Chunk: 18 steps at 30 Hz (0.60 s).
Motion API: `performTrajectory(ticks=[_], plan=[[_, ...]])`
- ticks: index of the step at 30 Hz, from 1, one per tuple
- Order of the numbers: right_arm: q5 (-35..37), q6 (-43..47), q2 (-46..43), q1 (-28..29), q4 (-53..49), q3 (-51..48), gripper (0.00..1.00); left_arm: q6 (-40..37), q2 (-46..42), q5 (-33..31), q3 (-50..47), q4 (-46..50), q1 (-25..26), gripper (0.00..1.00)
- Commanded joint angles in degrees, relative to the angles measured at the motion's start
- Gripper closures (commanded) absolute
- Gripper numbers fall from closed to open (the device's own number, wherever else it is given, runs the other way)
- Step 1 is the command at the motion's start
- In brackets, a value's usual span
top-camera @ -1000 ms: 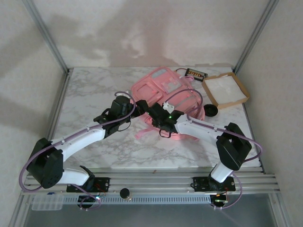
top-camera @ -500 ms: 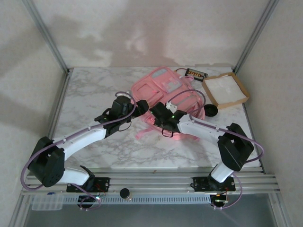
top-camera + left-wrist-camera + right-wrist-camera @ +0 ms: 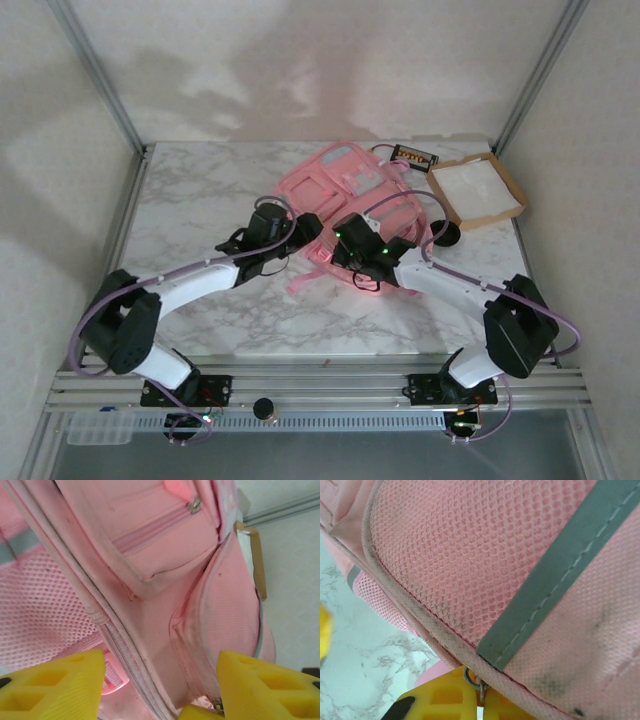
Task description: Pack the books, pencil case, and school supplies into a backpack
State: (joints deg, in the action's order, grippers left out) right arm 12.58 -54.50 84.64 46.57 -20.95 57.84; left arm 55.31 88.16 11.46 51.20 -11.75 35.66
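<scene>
Top external view showed the backpack [image 3: 345,185] lying centre-right on the marble tabletop [image 3: 190,200], toward the far side. Its long axis ran roughly near-to-far, and a brown tray [image 3: 478,190] sat just to its right. Both arms met at its near edge.

Right wrist view: the right end effector [image 3: 345,232] was closed on a metal zipper pull [image 3: 476,682] at the piped seam.

Left wrist view: the left end effector [image 3: 160,680] was open, its jaws either side of the zip line, with the pack immediately ahead.

Pack condition: puffy pink, with mesh panels, a grey strip and scuffing. It was judged not yet unzipped.
</scene>
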Motion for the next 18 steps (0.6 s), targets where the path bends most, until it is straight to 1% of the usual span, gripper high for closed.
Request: performTrajectory(ticks=[1, 6, 7, 10, 13, 15, 18], plan=[[-2.5, 2.55, -2.94, -1.03, 1.57, -1.86, 1.0, 3.81, 3.42, 2.43, 4.42, -3.01, 2.12, 0.42], [-4.08, 3.25, -2.82, -1.2, 1.17, -2.06, 1.0, 6.89, 8.61, 2.04, 6.22, -6.52, 4.0, 0.46], [-4.01, 3.47, -2.6, -1.14, 0.41, -1.72, 1.0, 7.0, 9.77, 1.43, 6.81, -6.05, 3.77, 0.49], [-3.67, 3.35, -3.02, -1.35, -1.88, -1.89, 1.0, 7.05, 12.02, -2.6, 7.68, -4.35, 2.79, 0.61], [-4.03, 3.0, -4.65, -2.03, -3.03, -3.52, 1.0, 7.51, 13.57, -3.9, 7.77, -6.17, 1.75, 0.73], [-4.57, 3.0, -5.71, -2.83, -3.72, -4.54, 1.0, 7.08, 14.36, -4.33, 8.07, -6.71, 1.44, 0.8], [-4.67, 3.08, -7.21, -3.88, -5.04, -5.91, 1.0, 6.23, 15.0, -6.58, 8.92, -4.81, 0.87, 0.97]])
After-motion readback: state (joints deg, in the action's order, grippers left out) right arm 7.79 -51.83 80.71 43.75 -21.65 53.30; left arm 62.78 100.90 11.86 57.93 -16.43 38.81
